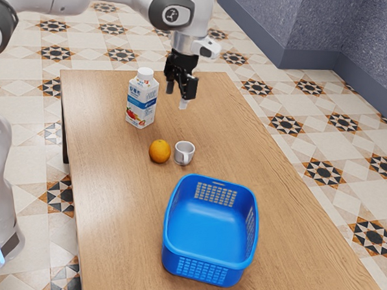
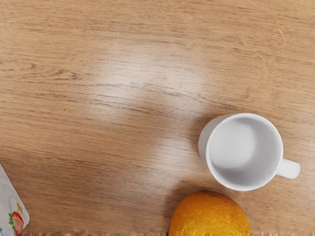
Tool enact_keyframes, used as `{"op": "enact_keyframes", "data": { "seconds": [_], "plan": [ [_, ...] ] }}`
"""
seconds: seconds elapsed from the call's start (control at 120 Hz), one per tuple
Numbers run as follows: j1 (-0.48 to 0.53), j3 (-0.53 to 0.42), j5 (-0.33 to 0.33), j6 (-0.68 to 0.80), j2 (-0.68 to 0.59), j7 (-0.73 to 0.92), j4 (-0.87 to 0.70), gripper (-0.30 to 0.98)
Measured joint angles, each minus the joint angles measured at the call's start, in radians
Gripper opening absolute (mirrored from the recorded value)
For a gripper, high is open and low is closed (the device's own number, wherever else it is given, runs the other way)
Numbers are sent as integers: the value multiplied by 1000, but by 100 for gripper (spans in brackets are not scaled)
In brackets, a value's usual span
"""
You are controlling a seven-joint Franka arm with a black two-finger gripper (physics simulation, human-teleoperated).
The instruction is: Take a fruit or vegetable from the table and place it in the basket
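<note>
So we've got a blue basket (image 1: 211,238) on the table (image 1: 114,233), and we can see right down to its smooth bottom. The mug (image 1: 182,156) is white inside and out, standing upright near the basket's rim, handle out. The orange (image 1: 159,151) is on the wood just beside the mug, outside the basket. Our carton (image 1: 139,107) stands upright, cap on, fruit printed on it.

Our arm (image 1: 56,3) comes in from the exterior view's upper left, gripper (image 1: 177,96) pointing down above the far part of the table, near the carton. Its fingers are apart, with just air between them.

Table's light brown wood grain, the floor (image 1: 286,124) has star-patterned tiles, and the walls (image 1: 310,22) are grey-blue.
</note>
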Motion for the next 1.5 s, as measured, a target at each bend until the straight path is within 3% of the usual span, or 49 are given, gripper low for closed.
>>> {"op": "enact_keyframes", "data": {
  "seconds": [0.442,1.083,1.5],
  "plan": [
    [-39,0,22,108,-55,-23,-207,69],
    [-97,0,24,188,-82,-39,-332,69],
    [-98,2,21,260,-27,-41,-349,69]
  ]
}}
